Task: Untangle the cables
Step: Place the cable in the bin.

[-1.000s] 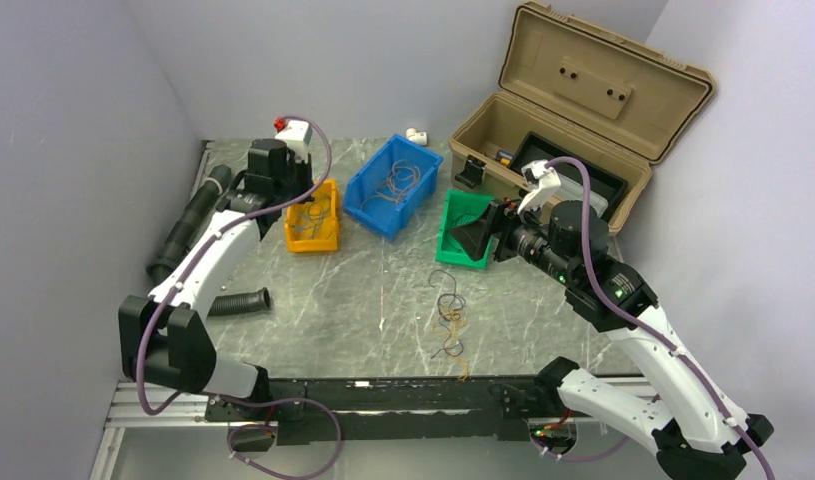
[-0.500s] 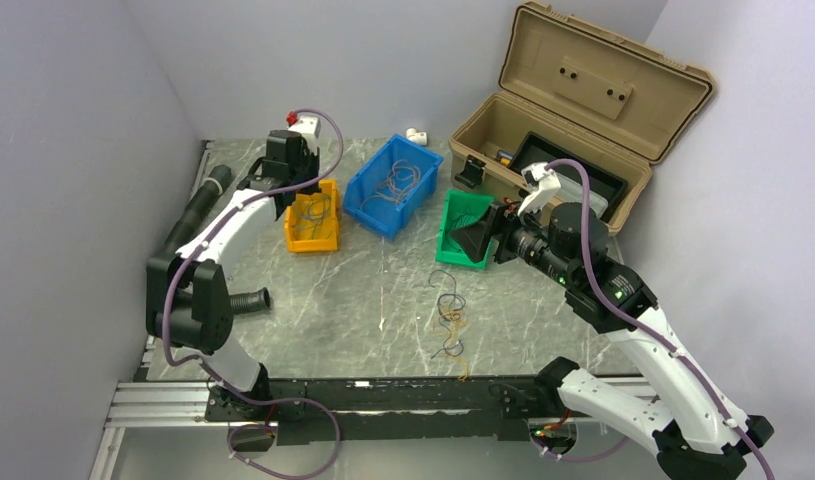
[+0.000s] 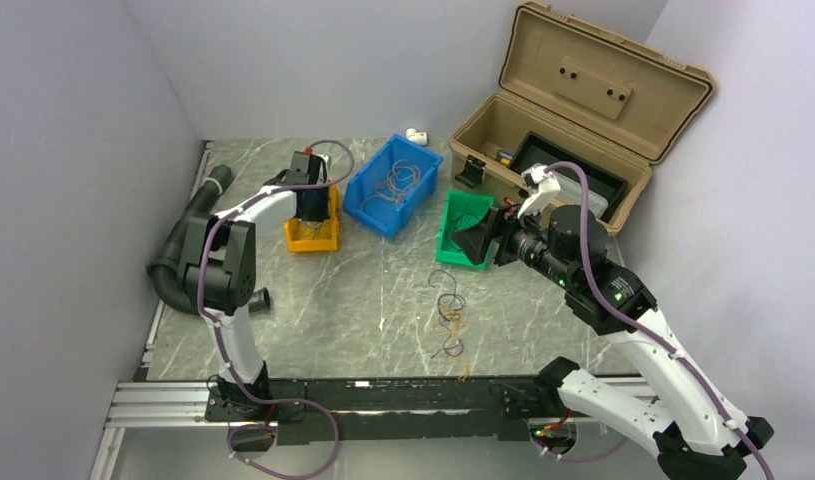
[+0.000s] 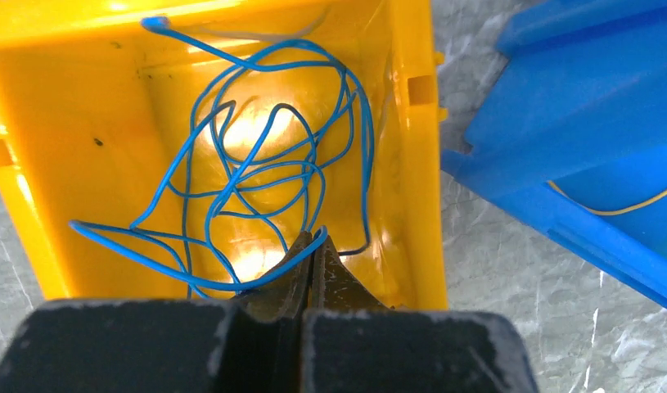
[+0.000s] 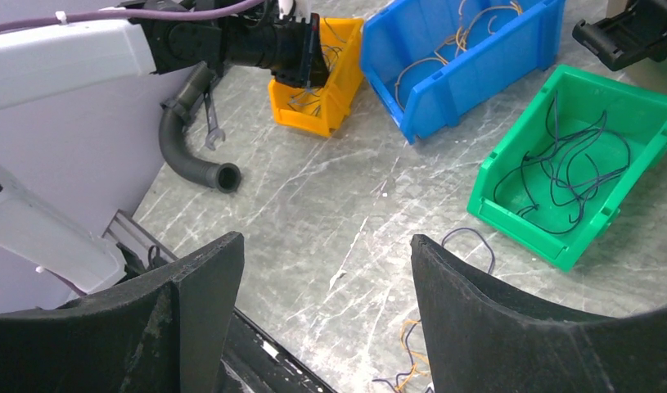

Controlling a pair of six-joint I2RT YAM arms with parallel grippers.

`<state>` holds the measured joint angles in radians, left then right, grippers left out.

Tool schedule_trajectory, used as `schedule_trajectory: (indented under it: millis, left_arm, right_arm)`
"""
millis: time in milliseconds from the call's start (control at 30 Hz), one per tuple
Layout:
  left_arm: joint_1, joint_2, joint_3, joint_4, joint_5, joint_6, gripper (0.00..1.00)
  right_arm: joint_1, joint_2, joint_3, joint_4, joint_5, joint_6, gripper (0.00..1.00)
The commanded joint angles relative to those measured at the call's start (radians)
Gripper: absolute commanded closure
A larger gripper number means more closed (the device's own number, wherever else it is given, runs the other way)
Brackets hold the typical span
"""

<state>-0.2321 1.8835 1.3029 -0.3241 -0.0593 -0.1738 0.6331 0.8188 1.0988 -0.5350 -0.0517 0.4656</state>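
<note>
Lying tangled on the table [image 3: 333, 300], the cables [image 3: 449, 318] sit well right of the yellow bin [image 3: 305, 240], toward the near edge; blue wire [image 4: 264, 169] coils inside that bin, where the left gripper [image 4: 313, 246] is pinched together. Farther right, the right gripper [image 5: 326, 241] gapes, empty.

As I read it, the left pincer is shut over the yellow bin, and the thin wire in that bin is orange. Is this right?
Not quite: the left pincer is shut over the yellow bin, but the thin wire in it is blue, not orange. The left wrist view shows this.
</note>
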Motion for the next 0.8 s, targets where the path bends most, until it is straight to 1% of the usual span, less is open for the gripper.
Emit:
schedule_trajectory:
  millis: [0,167,200,233,300,333,433,500,567,667,767]
  left_arm:
    - [0.005,0.038,0.096,-0.104,-0.004,-0.044,1.0]
    - [0.019,0.093,0.142,-0.16,0.04,-0.051,0.99]
    - [0.02,0.09,0.149,-0.167,0.048,-0.047,0.96]
    - [0.02,0.083,0.154,-0.173,0.05,-0.043,0.89]
    - [0.021,0.057,0.157,-0.176,0.05,-0.037,0.71]
    - [0.02,0.042,0.161,-0.18,0.047,-0.035,0.67]
    - [0.02,0.015,0.193,-0.229,0.038,-0.028,0.62]
    - [0.02,-0.003,0.212,-0.264,0.047,-0.026,0.58]
    - [0.019,-0.035,0.213,-0.289,0.084,-0.019,0.51]
    - [0.015,-0.106,0.177,-0.31,0.123,-0.014,0.41]
    - [0.014,-0.195,0.145,-0.339,0.128,-0.012,0.33]
  right_arm:
    - [-0.004,-0.024,-0.016,0.001,0.018,0.014,0.23]
    - [-0.005,-0.03,-0.021,-0.002,0.014,0.018,0.23]
    - [-0.004,-0.031,-0.022,-0.004,0.017,0.016,0.23]
    - [-0.005,-0.034,-0.023,-0.007,0.02,0.015,0.23]
    - [-0.004,-0.035,-0.025,-0.015,0.028,0.013,0.23]
    - [-0.004,-0.031,-0.026,-0.021,0.033,0.014,0.23]
    - [-0.005,-0.014,-0.035,-0.055,0.051,0.03,0.23]
    - [-0.004,-0.001,-0.053,-0.08,0.094,0.05,0.23]
    - [-0.004,0.011,-0.084,-0.096,0.113,0.069,0.23]
    - [-0.004,0.019,-0.152,-0.087,0.119,0.089,0.22]
    - [-0.005,0.03,-0.239,-0.068,0.127,0.105,0.17]
